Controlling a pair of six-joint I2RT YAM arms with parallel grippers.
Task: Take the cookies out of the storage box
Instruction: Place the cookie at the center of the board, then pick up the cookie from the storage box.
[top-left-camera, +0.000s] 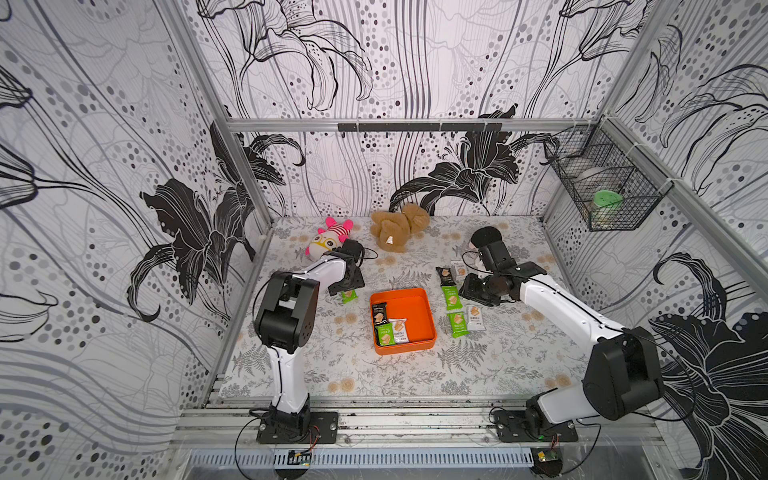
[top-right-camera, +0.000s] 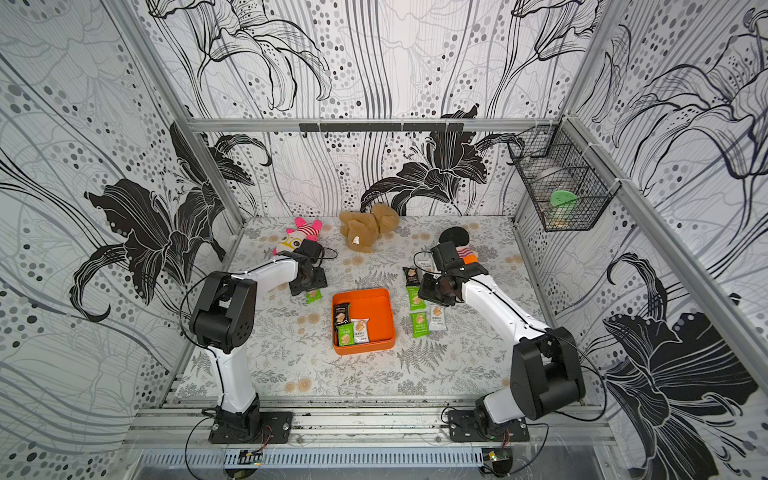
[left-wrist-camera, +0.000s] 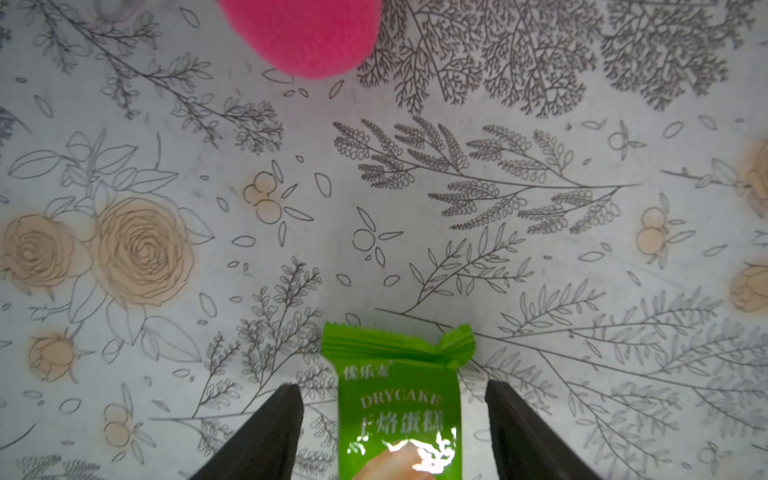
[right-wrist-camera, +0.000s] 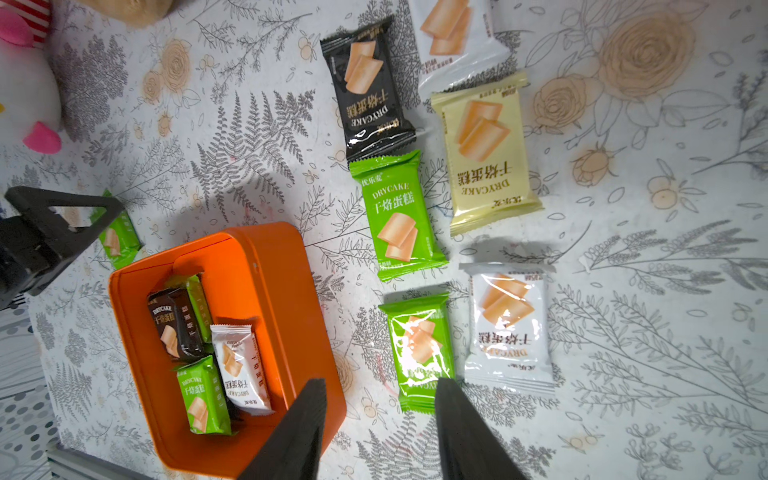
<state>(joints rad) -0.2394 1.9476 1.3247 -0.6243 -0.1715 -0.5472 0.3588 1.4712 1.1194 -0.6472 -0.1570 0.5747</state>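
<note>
Left tool (left-wrist-camera: 392, 384) spread astride green cookie (left-wrist-camera: 399, 415), right arm (top-left-camera: 557, 307) bent forward

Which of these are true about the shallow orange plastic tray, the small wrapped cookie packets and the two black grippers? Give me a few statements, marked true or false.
1. The left gripper is open astride a green wrapped packet lying on the table. True.
2. The shallow orange storage box is empty. False: black, green and white cookies lie inside.
3. The right gripper holds a packet. False: its jaws are empty.
4. A brown plush bear lies at the table's far edge. True.
</note>
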